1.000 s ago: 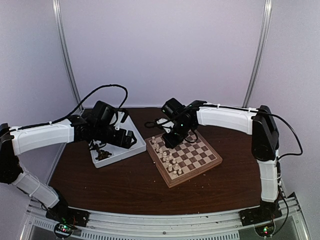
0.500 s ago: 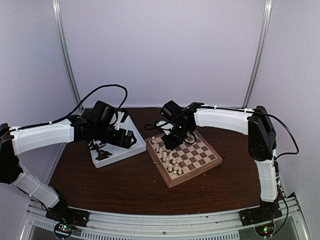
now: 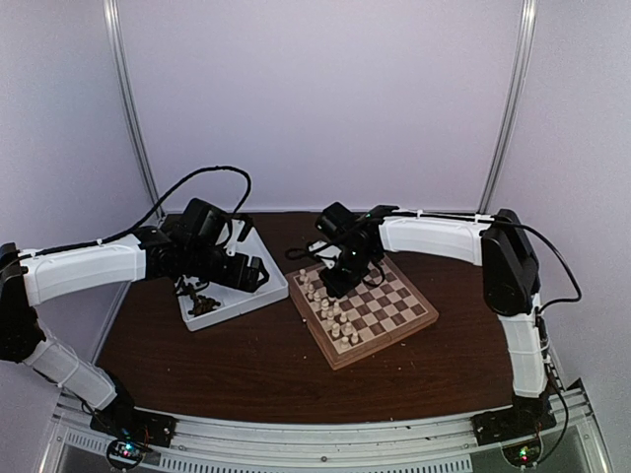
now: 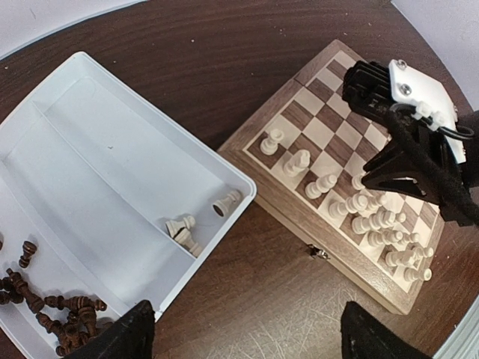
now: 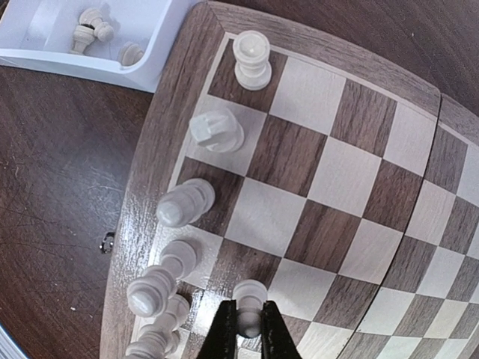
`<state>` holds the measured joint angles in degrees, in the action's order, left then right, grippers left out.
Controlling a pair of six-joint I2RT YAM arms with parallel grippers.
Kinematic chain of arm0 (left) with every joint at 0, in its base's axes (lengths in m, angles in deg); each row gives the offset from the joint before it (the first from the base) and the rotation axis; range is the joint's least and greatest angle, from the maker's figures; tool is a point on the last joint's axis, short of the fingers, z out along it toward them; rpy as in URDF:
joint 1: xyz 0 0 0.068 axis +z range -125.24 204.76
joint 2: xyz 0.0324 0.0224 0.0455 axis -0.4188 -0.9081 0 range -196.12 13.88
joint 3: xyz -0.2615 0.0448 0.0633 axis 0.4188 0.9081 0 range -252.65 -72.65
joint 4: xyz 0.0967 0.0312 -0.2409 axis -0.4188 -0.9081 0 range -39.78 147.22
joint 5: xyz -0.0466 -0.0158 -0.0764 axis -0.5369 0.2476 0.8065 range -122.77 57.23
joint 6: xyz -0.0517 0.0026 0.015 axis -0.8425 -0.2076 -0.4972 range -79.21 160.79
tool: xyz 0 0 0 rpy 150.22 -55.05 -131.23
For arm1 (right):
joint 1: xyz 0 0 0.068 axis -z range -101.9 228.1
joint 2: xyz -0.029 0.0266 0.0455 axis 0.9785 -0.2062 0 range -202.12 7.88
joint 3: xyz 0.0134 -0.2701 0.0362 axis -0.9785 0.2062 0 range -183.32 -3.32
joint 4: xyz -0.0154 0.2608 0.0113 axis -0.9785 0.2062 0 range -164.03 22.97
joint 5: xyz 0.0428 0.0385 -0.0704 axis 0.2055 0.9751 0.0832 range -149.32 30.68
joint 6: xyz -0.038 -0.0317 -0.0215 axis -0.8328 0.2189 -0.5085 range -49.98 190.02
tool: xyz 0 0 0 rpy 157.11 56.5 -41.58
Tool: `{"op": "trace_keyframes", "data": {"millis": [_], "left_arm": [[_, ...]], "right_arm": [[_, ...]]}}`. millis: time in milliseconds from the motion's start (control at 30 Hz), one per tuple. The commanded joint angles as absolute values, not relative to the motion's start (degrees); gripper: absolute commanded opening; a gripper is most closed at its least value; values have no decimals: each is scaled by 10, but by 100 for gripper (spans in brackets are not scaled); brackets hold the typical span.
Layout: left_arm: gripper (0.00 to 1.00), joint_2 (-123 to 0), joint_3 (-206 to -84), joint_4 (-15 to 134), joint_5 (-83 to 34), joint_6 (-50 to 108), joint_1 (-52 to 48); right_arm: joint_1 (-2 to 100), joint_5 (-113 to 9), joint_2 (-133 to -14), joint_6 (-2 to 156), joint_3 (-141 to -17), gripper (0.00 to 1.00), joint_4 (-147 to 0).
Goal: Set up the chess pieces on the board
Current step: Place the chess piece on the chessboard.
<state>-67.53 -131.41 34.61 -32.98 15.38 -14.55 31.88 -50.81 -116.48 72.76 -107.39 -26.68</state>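
Grip: right gripper (image 5: pixel 247 334) pinching 1 cream pawn (image 5: pixel 249 293) | I am aiming it upright at the square of the board (image 5: pixel 352 112) directly beneath the tips | watching back-row pieces (image 5: pixel 185 204) just left, planning a slow release.

Right arm (image 3: pixel 444 236) swung slightly left, its elbow nearer centre, right gripper (image 3: pixel 335 282) nudged left over the board (image 3: pixel 386 336).

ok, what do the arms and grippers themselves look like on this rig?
Left arm and right arm: white shells on the long links, black joints and wrists. A loose black cable loops off each. Left gripper and right gripper are black, with slim tapered fingers. A white screwed plate sits on the right wrist housing. Black bases carry small green and red lights.
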Motion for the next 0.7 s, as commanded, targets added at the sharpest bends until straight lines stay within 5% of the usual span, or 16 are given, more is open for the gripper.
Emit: {"op": "trace_keyframes", "data": {"millis": [0,333,667], "left_arm": [[86,-669,-1323,353,-328,158,-138],[86,-666,-1320,351,-328,159,-136],[86,-665,-1320,351,-328,160,-133]], "right_arm": [[323,-506,-1175,723,-1095,3,-276],[324,-504,-1185,722,-1101,4,-273],[324,-505,-1185,723,-1107,19,-272]]}}
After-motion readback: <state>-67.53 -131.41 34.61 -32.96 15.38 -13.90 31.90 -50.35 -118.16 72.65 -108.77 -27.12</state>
